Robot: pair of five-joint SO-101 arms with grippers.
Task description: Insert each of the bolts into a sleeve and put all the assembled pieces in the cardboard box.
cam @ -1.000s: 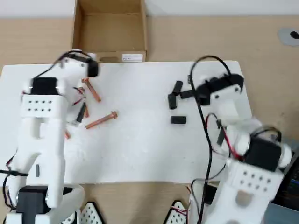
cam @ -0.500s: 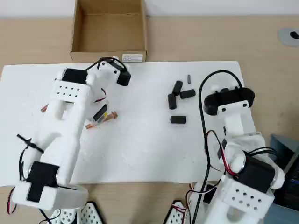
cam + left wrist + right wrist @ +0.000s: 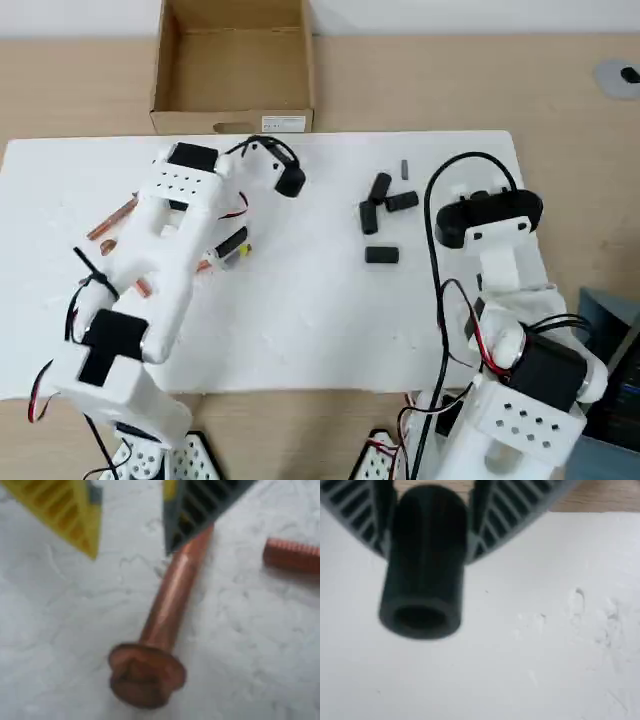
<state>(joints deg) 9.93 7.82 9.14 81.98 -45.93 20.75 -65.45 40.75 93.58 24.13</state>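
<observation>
Right up close, the right gripper [image 3: 431,540] has its fingers clamped on a black sleeve [image 3: 422,580], lifted off the white mat [image 3: 545,645] with the open bore exposed, which looks like a way to present the hole for a bolt. Over on the other side, the left gripper [image 3: 131,552] hangs low with its fingers apart, one of them over the shank of a copper bolt [image 3: 165,625] lying flat on the mat, likely lining up for a pinch; a second bolt [image 3: 292,555] lies just beside. Farther out, loose sleeves [image 3: 382,203] sit clustered mid-mat. At the far edge the cardboard box [image 3: 232,122] stands with nothing inside; its white label [image 3: 284,123] carries print too small to make out.
</observation>
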